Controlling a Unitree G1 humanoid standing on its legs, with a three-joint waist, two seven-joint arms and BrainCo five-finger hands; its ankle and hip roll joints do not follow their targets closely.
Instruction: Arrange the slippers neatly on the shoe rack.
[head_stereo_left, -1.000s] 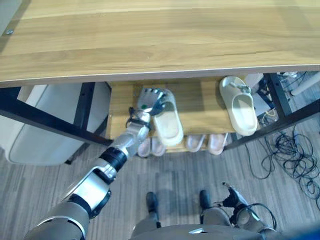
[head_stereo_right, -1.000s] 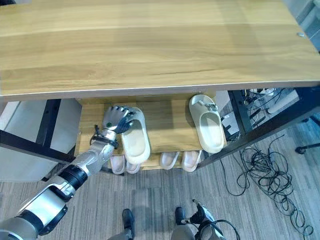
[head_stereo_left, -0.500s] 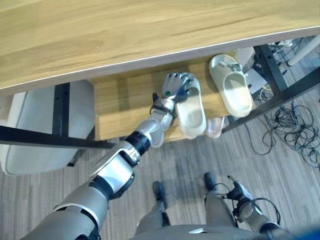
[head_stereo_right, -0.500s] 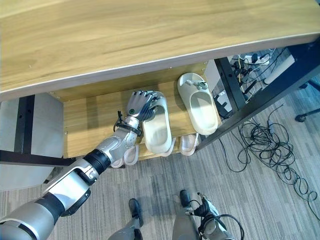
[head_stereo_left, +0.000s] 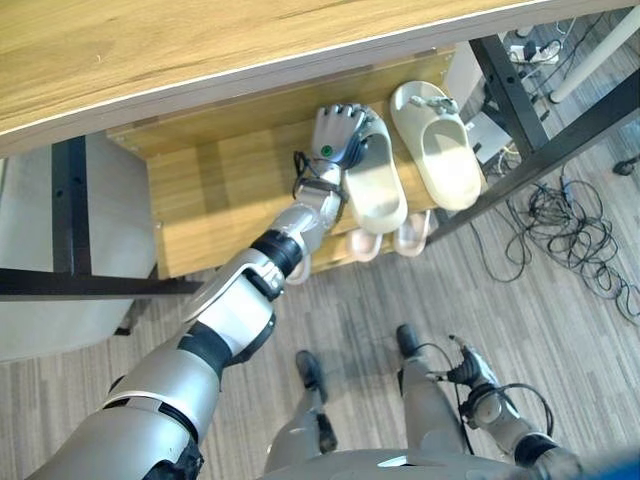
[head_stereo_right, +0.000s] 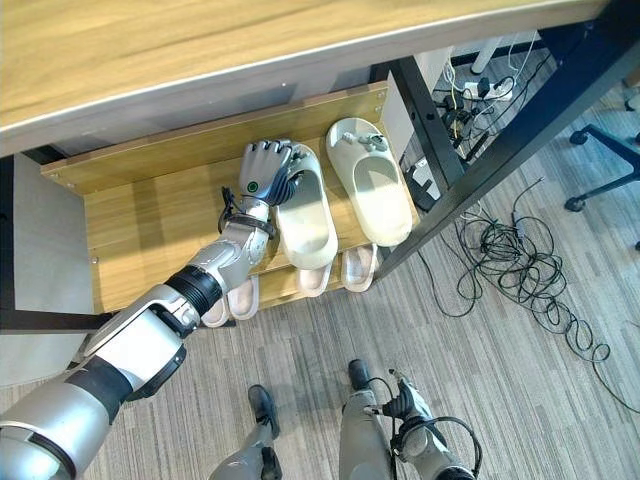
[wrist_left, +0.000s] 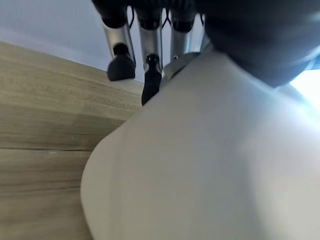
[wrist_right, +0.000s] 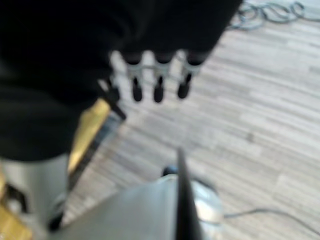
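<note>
Gripping the toe end of a cream slipper (head_stereo_left: 374, 185) with left hand (head_stereo_left: 335, 133), fingers curled round it, beside its mate (head_stereo_left: 436, 160) near the shoe rack's (head_stereo_left: 215, 195) right edge. Right hand (wrist_right: 157, 80) hanging relaxed. Risking a crooked pair if dragged further.

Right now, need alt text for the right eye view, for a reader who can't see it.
The robot's left hand grips the toe end of a cream slipper on the top shelf of a wooden shoe rack under a table, beside a matching cream slipper. Pale pink slippers stick out from the shelf below, above a grey plank floor.
</note>
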